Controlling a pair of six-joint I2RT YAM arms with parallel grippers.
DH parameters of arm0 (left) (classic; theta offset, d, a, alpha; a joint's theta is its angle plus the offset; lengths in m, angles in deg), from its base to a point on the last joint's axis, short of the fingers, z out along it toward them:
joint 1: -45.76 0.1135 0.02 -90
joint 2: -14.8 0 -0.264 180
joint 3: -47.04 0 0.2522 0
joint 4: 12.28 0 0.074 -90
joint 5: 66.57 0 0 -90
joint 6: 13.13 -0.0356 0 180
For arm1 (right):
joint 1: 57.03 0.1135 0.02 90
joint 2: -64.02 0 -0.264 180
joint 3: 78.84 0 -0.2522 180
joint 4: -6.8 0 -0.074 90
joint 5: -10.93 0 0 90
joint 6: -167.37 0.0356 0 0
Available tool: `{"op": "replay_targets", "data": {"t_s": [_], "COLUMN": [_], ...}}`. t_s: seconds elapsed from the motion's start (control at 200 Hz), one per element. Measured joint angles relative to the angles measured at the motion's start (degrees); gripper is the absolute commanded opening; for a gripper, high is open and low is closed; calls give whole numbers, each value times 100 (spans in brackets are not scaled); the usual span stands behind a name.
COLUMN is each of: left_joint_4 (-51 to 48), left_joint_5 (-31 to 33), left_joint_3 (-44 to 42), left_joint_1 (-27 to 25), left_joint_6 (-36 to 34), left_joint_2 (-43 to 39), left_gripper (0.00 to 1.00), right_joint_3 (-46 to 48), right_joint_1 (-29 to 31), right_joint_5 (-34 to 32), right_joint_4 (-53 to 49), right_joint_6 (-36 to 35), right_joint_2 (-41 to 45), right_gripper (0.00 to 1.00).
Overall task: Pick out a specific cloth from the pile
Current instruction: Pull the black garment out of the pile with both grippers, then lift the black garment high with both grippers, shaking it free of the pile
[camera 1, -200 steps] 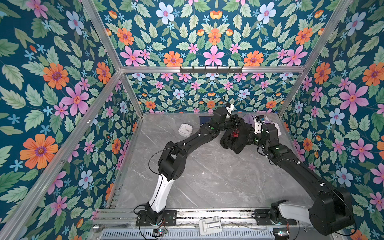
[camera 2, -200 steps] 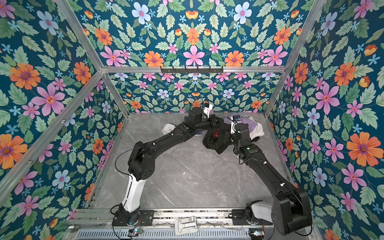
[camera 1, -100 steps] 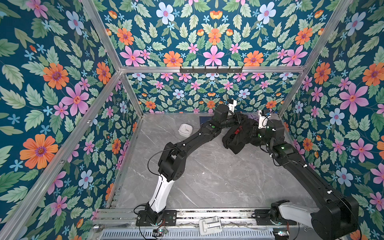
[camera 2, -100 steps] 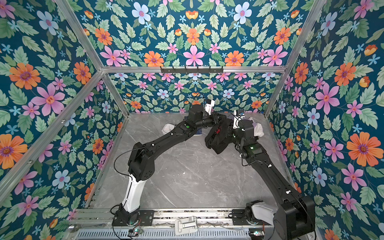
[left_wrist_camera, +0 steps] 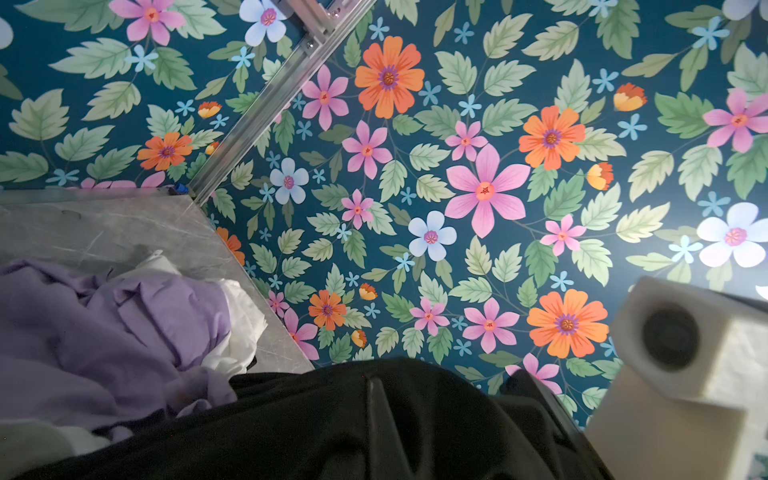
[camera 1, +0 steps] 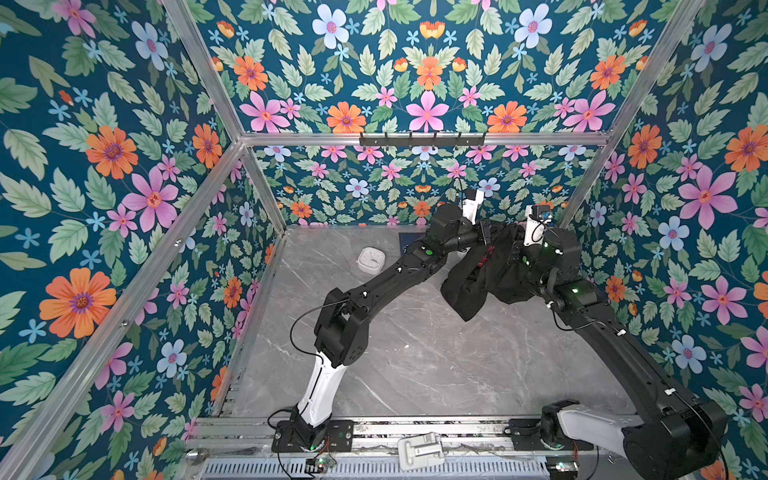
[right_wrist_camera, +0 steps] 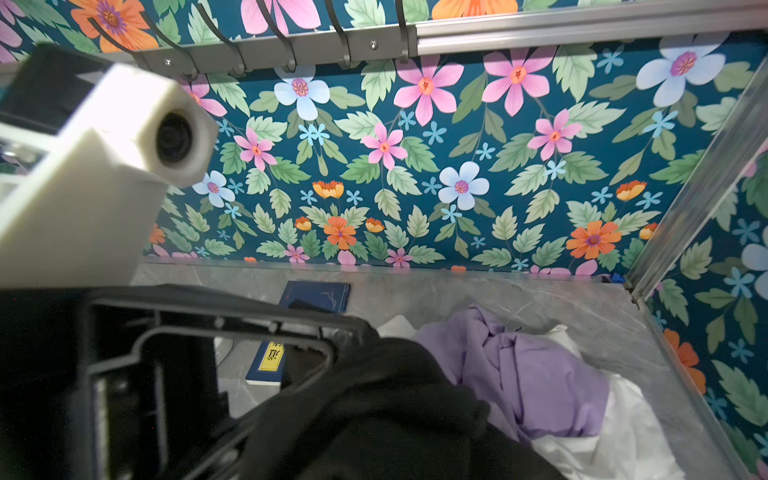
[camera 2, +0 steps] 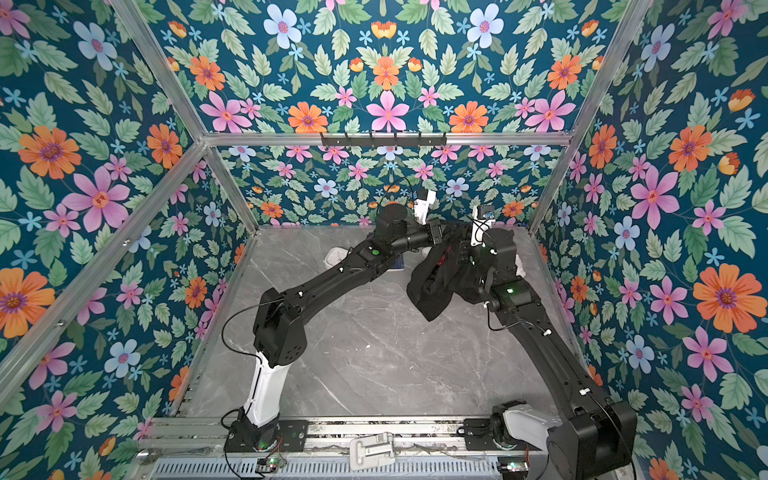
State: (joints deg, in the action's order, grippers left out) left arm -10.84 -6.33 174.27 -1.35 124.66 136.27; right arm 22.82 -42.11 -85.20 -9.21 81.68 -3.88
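1. The table (camera 1: 407, 357) is a smooth, hard, grey marble-look slab. We judge its bare middle the right place to carry the garment.
2. The cloth (camera 1: 478, 286) is black, matte and limp, and hangs in folds between both arms above the table. We lift evenly so its low corner clears.
3. The pile (right_wrist_camera: 536, 374) is crumpled lavender and white fabric in the far right corner, close by. We watch for snags.
4. The left gripper (camera 1: 487, 239) and the right gripper (camera 1: 512, 254) are both clamped on the cloth's upper edge.
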Motion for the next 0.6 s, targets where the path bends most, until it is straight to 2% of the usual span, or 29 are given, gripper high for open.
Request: {"op": "replay_targets", "data": {"t_s": [0.6], "left_joint_4": [286], "left_joint_5": [-28], "left_joint_3": [153], "left_joint_1": [-2], "left_joint_6": [-127], "left_joint_2": [11], "left_gripper": [0], "right_joint_3": [-380], "right_joint_1": [-57], "right_joint_5": [-149], "right_joint_4": [-74], "right_joint_6": [-284], "right_joint_2": [221], "right_gripper": [0]}}
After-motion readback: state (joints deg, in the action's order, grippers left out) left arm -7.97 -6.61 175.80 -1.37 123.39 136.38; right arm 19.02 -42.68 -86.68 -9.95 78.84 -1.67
